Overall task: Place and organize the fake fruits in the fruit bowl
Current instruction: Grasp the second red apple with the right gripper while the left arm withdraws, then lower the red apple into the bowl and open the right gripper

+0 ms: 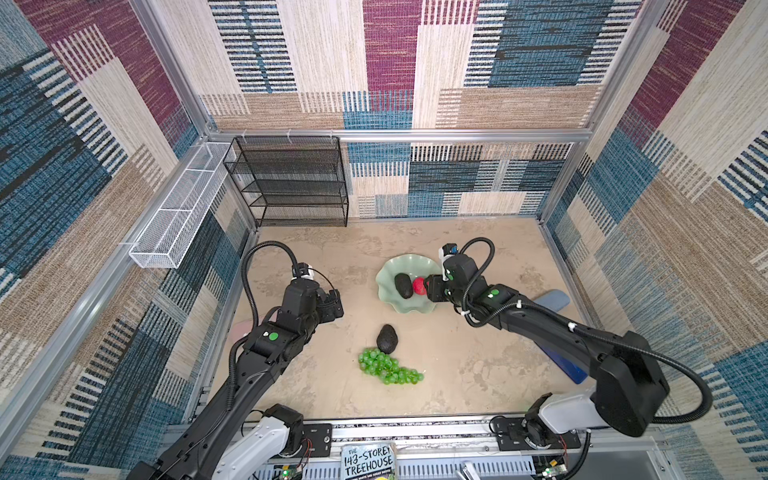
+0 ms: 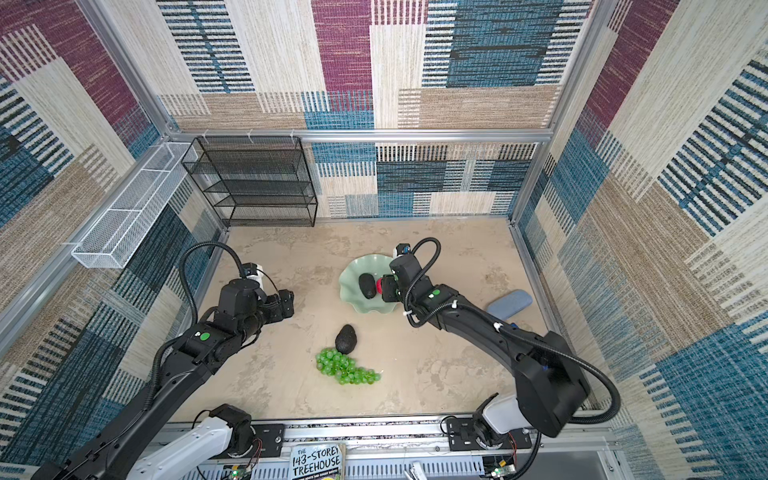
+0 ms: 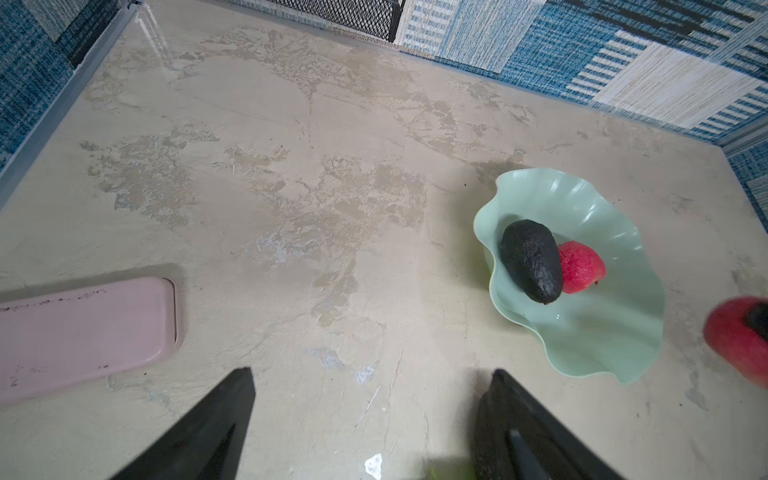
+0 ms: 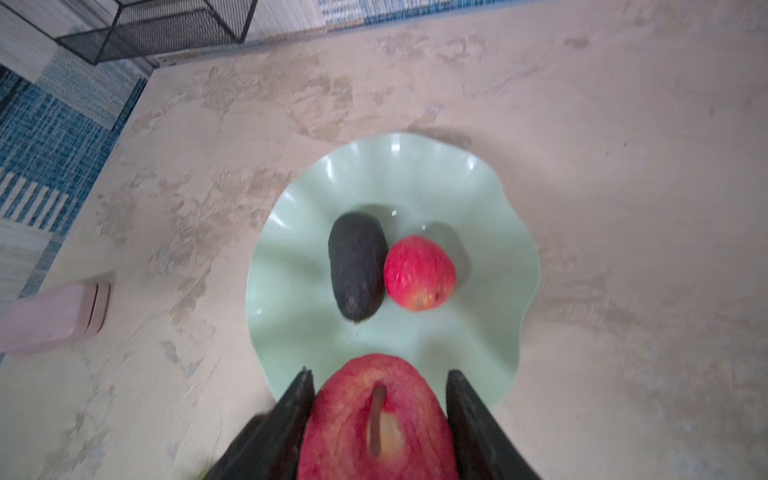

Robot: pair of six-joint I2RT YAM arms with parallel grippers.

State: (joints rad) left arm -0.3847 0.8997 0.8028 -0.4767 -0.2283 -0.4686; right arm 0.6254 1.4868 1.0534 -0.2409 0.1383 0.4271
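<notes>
The right gripper (image 4: 380, 372) is clamping a red apple (image 4: 340, 415) over the edge of the bowl (image 4: 478, 199), where 1 avocado (image 4: 357, 266) and a second apple (image 4: 419, 272) are lying side by side. The left gripper (image 3: 371, 371) is hanging open and empty. Released this near the shallow wavy rim, the red apple risks rolling out. Another avocado (image 1: 387, 338) and the grapes (image 1: 386, 370) are lying on the table (image 1: 478, 374).

Mottled beige tabletop (image 1: 478, 374), mint bowl (image 1: 409, 306), avocado (image 1: 387, 338), grapes (image 1: 386, 368), pink tray (image 3: 83, 332), wire rack (image 1: 291, 183)

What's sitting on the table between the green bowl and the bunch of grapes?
A dark avocado lies between the bowl and the grapes, as seen in both top views.
</notes>
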